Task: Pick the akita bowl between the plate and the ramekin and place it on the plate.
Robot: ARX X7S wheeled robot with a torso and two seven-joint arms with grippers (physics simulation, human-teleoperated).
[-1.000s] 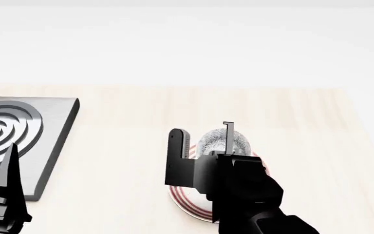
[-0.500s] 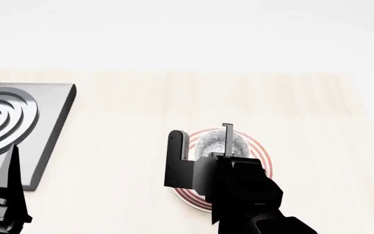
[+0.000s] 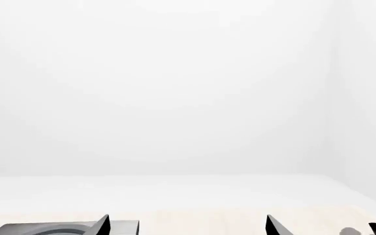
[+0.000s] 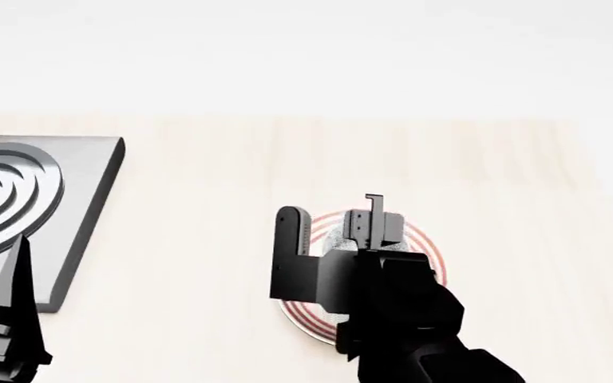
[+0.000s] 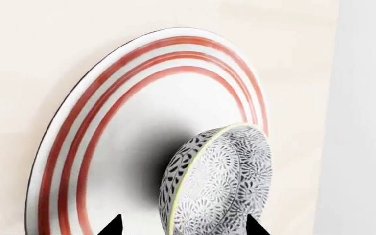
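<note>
The akita bowl (image 5: 221,186), grey-black speckled, rests on the plate (image 5: 109,122), a white plate with red rings. In the right wrist view my right gripper (image 5: 184,227) is open. One fingertip is outside the bowl's wall and the other is over its inside, neither pressing it. In the head view the right gripper (image 4: 332,209) hangs over the plate (image 4: 434,267) and covers most of the bowl (image 4: 334,239). My left gripper (image 4: 9,319) is open at the near left with nothing between its fingers (image 3: 103,226). The ramekin is out of view.
A grey slab with raised concentric rings (image 4: 29,207) lies on the pale wooden table (image 4: 200,239) at the left, next to my left gripper. It also shows in the left wrist view (image 3: 57,229). The table's right edge (image 4: 594,199) is past the plate.
The head view shifted, so the table sits higher in the picture. My right gripper, still spread, rose slightly and now covers more of the bowl. The left arm has not moved.
</note>
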